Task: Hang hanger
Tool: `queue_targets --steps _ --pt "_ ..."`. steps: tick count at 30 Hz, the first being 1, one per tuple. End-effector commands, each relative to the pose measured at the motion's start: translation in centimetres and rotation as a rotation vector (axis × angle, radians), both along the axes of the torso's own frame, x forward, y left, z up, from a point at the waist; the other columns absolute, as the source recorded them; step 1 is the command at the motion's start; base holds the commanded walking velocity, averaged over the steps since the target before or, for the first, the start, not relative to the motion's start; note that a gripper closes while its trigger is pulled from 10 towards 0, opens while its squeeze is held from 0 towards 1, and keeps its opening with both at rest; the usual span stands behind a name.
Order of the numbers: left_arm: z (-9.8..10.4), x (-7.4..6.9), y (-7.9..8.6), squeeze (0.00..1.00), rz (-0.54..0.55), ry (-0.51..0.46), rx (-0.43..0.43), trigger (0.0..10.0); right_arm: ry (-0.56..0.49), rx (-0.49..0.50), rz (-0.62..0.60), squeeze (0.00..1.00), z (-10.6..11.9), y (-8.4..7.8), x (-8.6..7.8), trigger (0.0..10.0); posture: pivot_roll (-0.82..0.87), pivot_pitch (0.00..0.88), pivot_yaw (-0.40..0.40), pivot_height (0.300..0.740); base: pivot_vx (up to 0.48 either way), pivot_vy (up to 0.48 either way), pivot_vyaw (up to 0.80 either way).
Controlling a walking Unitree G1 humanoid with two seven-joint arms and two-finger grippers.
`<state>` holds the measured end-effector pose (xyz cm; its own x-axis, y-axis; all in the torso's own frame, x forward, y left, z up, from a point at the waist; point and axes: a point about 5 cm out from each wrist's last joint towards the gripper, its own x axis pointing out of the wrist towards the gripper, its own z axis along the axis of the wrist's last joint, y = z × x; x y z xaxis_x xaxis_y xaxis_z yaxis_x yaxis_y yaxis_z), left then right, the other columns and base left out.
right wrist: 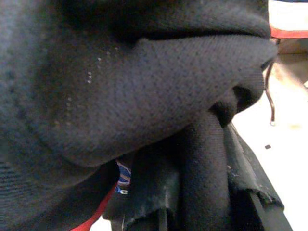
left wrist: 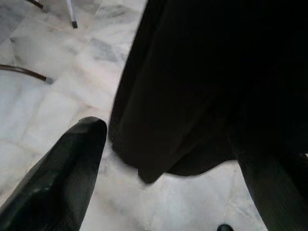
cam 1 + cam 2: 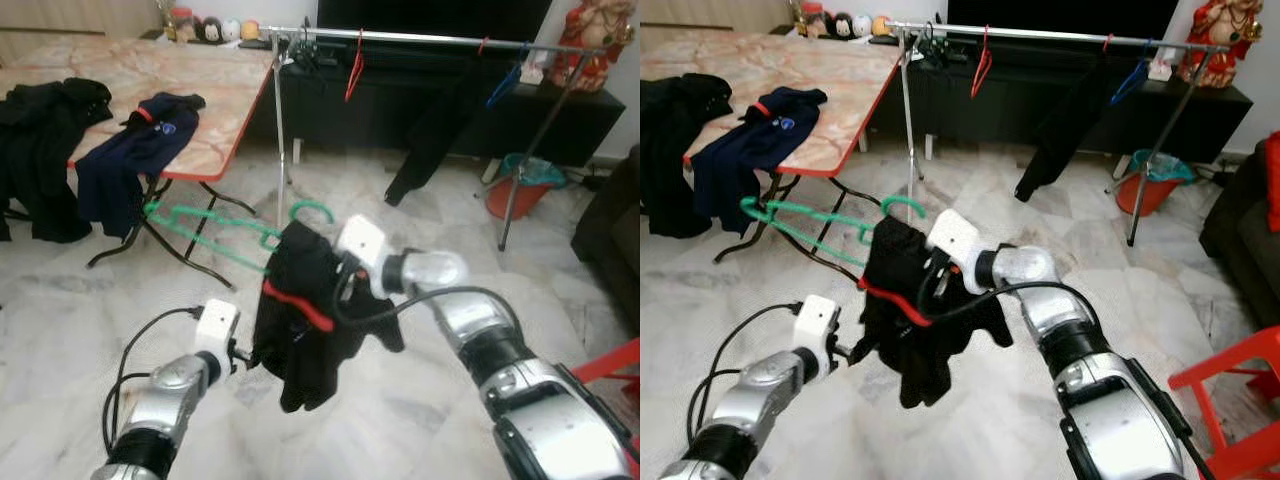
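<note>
I note green hanger (image 3: 215, 228) with black garment (image 3: 305, 315) mid-frame, right end effector (image 3: 335, 285) clenched on garment. Left end effector (image 2: 159, 192) released beside hem. Cloth limp, light; hold stiff hook.

Both head views look forward and down from above the arms, sharing the black garment (image 3: 310, 320), desk (image 3: 215, 110) and rail (image 3: 420, 38). Each wrist view sits close against that dark cloth, above marble floor (image 2: 43, 101).
</note>
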<state>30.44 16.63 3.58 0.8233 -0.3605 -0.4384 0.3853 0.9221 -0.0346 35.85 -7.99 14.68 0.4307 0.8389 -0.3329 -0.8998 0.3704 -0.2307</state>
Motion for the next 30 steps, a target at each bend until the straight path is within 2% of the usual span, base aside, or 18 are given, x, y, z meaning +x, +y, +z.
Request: queue_targets --steps 1,3,7,9,16,17,18,24,25,30 --pt "-0.1 0.1 -0.3 1.0 -0.019 -0.004 -0.004 10.0 -0.037 0.023 0.012 0.0 1.5 0.2 0.4 10.0 0.15 0.0 -0.089 0.74 0.0 0.0 0.0" --pt "-0.4 0.1 -0.8 1.0 -0.052 -0.017 0.04 10.0 -0.032 0.02 0.035 0.0 1.4 0.6 0.2 10.0 0.15 0.0 -0.092 0.74 0.0 0.0 0.0" --pt "-0.9 0.1 -0.6 1.0 -0.036 -0.019 0.089 10.0 -0.026 0.013 0.059 0.0 1.3 1.0 0.0 10.0 0.16 0.0 -0.099 0.74 0.0 0.0 0.0" --pt "-1.1 0.2 0.0 1.0 0.02 -0.019 0.132 10.0 -0.024 0.016 0.066 0.0 1.3 1.3 0.0 10.0 0.16 0.0 -0.101 0.74 0.0 0.0 0.0" --pt "-1.2 0.7 0.2 1.0 0.129 -0.031 0.141 10.0 -0.022 0.03 0.102 0.0 1.6 1.9 -0.2 10.0 0.16 0.0 -0.104 0.74 0.0 0.0 0.0" --pt "-1.2 0.8 0.2 0.9 0.156 -0.046 0.155 10.0 -0.024 0.03 0.105 0.0 1.7 2.0 -0.2 10.0 0.16 0.0 -0.104 0.74 0.0 0.0 0.0" --pt "-1.1 0.9 0.3 0.0 0.175 -0.054 0.162 10.0 -0.025 0.031 0.106 0.0 1.8 1.9 -0.2 10.0 0.15 0.0 -0.103 0.74 0.0 0.0 0.0" --pt "-1.0 1.1 0.8 0.0 0.219 -0.062 0.175 10.0 -0.025 0.031 0.111 0.0 1.8 1.9 -0.2 10.0 0.15 0.0 -0.103 0.74 0.0 0.0 0.0" --pt "-1.0 1.0 1.2 0.0 0.243 -0.069 0.17 0.0 -0.023 0.029 0.117 0.0 1.8 1.9 -0.3 10.0 0.15 0.0 -0.104 0.74 0.0 0.0 0.0" --pt "-1.3 0.6 2.2 0.0 0.251 -0.067 0.188 0.0 -0.02 0.021 0.12 0.0 1.7 1.6 -0.3 10.0 0.16 0.0 -0.103 0.74 0.0 0.0 0.0"
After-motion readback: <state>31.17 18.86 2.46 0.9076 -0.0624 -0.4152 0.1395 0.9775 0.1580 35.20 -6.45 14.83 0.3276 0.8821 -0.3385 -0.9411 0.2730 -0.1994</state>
